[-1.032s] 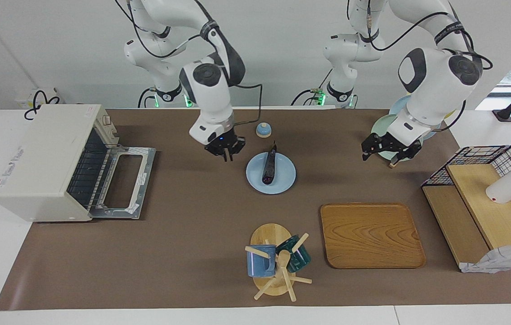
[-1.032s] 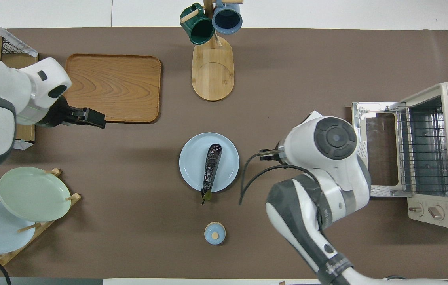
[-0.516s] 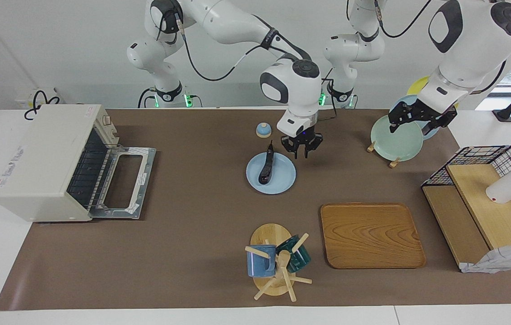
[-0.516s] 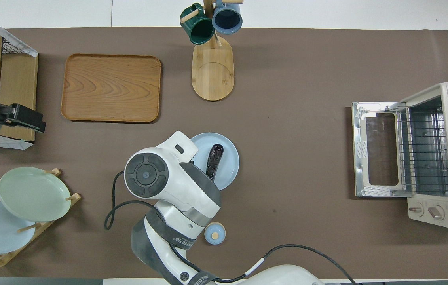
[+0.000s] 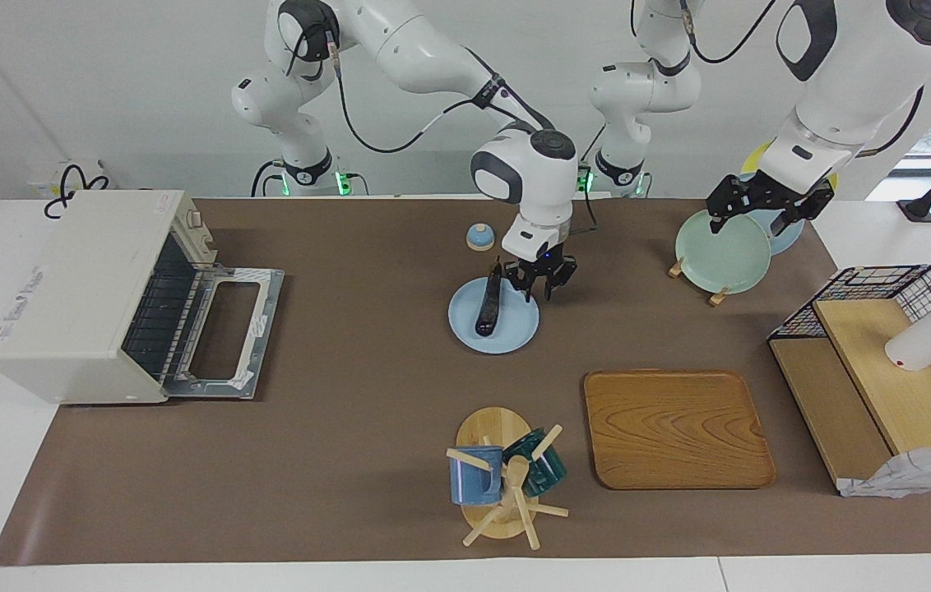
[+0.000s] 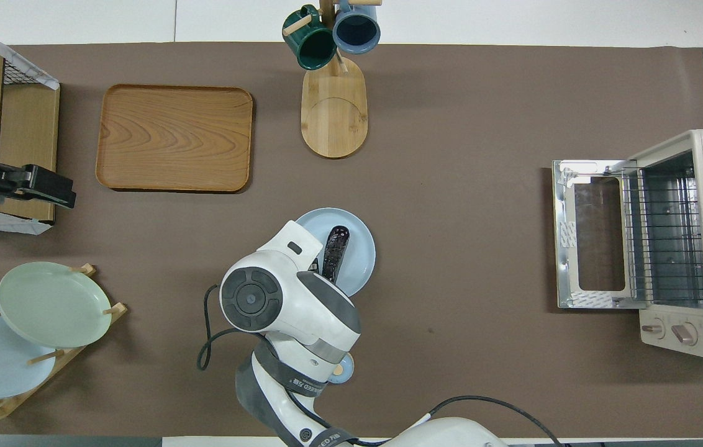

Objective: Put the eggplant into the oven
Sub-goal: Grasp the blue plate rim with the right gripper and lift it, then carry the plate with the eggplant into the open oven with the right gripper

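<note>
The dark purple eggplant point(image 5: 488, 306) lies on a light blue plate point(image 5: 515, 335) in the middle of the table; both also show in the overhead view, the eggplant point(image 6: 335, 249) and the plate point(image 6: 361, 261). My right gripper point(image 5: 542, 288) is open and hangs low over the plate's edge, just beside the eggplant toward the left arm's end. In the overhead view its own wrist hides it. The cream oven point(image 5: 75, 288) stands at the right arm's end, with its door point(image 5: 227, 329) dropped open and the rack point(image 6: 662, 236) showing. My left gripper point(image 5: 761, 212) is open and waits near the plate rack.
A small blue lid point(image 5: 479, 237) sits nearer to the robots than the plate. A mug tree point(image 5: 502, 481) and a wooden tray point(image 5: 675, 427) lie farther out. A rack with a green plate point(image 5: 720, 240) and a wire basket shelf point(image 5: 868, 362) stand at the left arm's end.
My right gripper crossed from the oven side of the plate to the other side, then came down closer to the eggplant. The left arm lifted back near the plate rack.
</note>
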`<move>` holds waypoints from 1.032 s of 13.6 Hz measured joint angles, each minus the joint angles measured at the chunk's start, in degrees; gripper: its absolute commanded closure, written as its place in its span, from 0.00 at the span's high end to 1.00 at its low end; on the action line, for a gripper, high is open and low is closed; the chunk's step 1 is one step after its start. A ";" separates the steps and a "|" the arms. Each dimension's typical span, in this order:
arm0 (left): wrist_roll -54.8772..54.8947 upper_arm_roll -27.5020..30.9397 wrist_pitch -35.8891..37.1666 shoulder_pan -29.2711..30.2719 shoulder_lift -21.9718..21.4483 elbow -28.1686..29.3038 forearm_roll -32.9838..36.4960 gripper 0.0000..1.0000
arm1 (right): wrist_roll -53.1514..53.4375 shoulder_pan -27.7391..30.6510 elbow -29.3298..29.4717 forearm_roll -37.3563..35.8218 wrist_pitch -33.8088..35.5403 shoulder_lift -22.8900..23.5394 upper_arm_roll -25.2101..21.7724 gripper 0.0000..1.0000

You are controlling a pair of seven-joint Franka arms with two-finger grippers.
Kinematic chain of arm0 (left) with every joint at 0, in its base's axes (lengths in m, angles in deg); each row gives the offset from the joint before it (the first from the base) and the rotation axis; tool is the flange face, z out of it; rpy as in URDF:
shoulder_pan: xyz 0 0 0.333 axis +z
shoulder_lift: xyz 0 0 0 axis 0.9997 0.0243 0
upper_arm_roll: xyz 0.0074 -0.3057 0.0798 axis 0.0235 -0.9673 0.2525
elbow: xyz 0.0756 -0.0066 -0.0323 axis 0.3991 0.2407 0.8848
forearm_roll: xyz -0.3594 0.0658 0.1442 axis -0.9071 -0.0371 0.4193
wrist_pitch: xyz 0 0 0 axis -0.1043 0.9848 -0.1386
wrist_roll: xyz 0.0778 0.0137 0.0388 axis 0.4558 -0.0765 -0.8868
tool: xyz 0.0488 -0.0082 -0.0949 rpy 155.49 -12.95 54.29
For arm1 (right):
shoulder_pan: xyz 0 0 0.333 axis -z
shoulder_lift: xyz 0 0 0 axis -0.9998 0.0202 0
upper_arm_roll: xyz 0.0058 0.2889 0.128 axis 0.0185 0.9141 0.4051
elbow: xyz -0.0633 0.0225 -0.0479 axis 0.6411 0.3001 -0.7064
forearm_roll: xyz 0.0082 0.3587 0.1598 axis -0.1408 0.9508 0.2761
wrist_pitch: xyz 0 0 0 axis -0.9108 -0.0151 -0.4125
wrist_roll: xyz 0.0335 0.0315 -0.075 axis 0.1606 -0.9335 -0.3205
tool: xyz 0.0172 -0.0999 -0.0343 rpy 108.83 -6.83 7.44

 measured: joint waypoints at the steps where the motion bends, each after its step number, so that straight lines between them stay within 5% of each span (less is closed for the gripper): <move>1: 0.00 0.05 -0.83 0.04 -0.57 1.38 0.01 1.00 | -0.06 -0.16 -1.32 -0.02 -1.00 -0.30 0.00 0.40; 4: 0.00 0.04 -1.32 0.06 -1.65 2.79 0.02 1.00 | -0.10 -0.23 -3.62 -0.03 -3.98 -0.88 -0.01 0.34; 6: 0.00 -0.12 -1.32 0.05 -1.84 2.82 0.02 1.00 | -0.16 -0.23 -5.84 -0.03 -6.41 -1.33 -0.01 0.00; 10: 0.00 -0.18 -1.32 0.05 -1.86 2.85 0.02 1.00 | -0.45 -0.33 -6.62 -1.11 -5.37 -2.07 -0.05 0.00; 14: 0.00 -0.18 -1.32 0.05 -1.86 2.90 0.02 1.00 | -0.91 1.71 -0.09 -5.84 12.07 -4.44 -0.96 0.00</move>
